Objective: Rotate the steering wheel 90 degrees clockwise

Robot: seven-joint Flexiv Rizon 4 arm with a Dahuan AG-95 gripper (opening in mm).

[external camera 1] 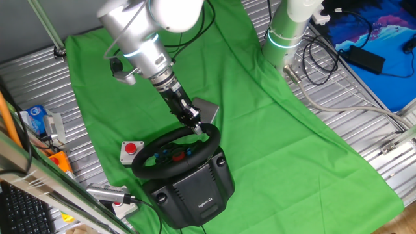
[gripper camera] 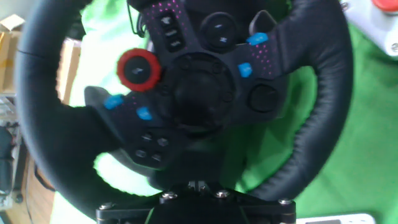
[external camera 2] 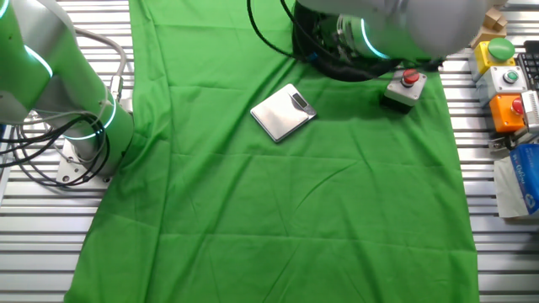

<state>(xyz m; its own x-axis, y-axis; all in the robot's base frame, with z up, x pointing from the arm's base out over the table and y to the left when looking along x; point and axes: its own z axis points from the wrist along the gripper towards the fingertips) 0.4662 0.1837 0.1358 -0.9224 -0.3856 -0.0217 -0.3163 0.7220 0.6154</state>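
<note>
In one fixed view, the steering wheel (external camera 1: 174, 152) sits low at centre on the cloth (external camera 1: 279, 130), atop its base (external camera 1: 195, 188). The button box (external camera 1: 130, 151) lies just left; the flat plate (external camera 1: 207, 110) behind; the pincer (external camera 1: 203, 129) at the wheel's upper rim.

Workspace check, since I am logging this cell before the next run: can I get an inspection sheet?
Surface: green cloth over a slatted metal table.
Job's things: steering wheel on its black base.
Clutter: grey box with red button; flat silver device.
Grippers: tool at the wheel's rim; whether it is shut on it cannot be told.
Cables: black cables beside the second arm's base.
Surroundings: button boxes at the table edge.
</note>
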